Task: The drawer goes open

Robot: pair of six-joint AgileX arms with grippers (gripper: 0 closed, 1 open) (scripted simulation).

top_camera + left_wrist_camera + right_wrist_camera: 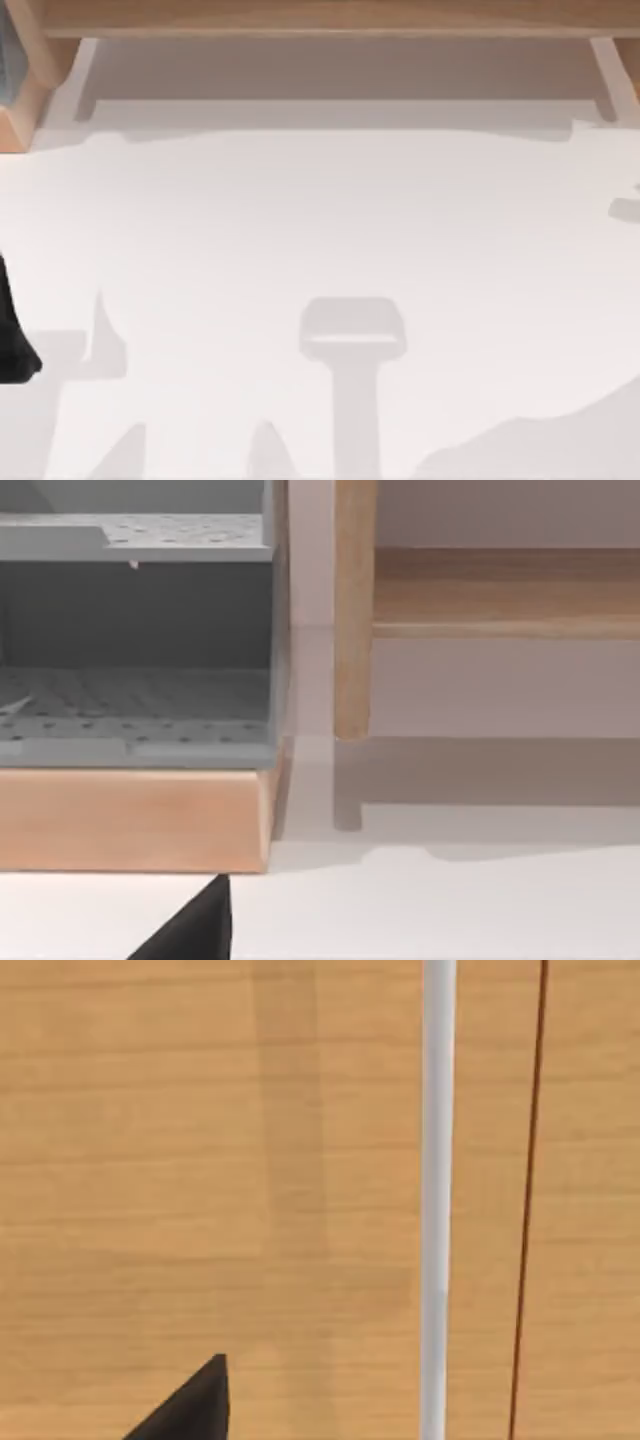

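The right gripper [205, 1400] showed one dark fingertip close before the drawer [200, 1160], a wood front with one pale bar handle [437, 1200] running lengthwise just beside that tip; whether it was open I could not tell. By my judgement the right arm was nearer. The left gripper [195, 925], likewise unreadable, sat farther back, facing one grey rack [135, 640] on a wood base

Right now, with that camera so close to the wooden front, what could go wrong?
1. The right gripper sits beside the white bar handle, not around it; closing here might miss.
2. It is very near the wooden drawer front, so pushing forward could bump it.
3. The left gripper waits near the grey rack; a swing could clip it.
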